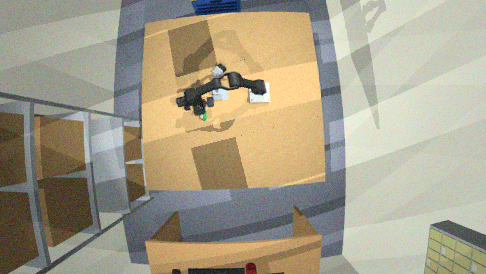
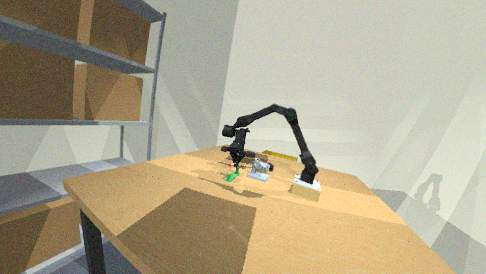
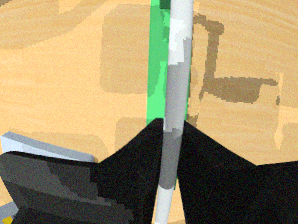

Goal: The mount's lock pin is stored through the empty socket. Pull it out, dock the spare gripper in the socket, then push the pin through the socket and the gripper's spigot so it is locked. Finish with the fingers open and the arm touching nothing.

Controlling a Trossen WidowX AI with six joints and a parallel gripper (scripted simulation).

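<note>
My gripper [image 3: 168, 125] [image 1: 199, 110] [image 2: 235, 161] is shut on the lock pin [image 3: 176, 90], a thin grey-white rod that runs lengthwise between the black fingers and sticks out past both ends. The pin hangs just above a flat green strip [image 3: 156, 76] [image 2: 231, 177] [image 1: 205, 116] on the table. The grey mount [image 2: 257, 173] [image 1: 221, 94] stands a little to one side of the gripper, toward the arm's base, and its edge shows at the lower left of the wrist view [image 3: 36, 145]. A small light grey part [image 1: 218, 70], which may be the spare gripper, lies beyond the mount.
The arm's base [image 1: 259, 93] [image 2: 306, 181] stands on a white plate near the table's middle. Metal shelves with cardboard boxes [image 2: 60, 60] [image 1: 45, 165] stand beside the table. A blue crate [image 1: 217, 5] is past the far edge.
</note>
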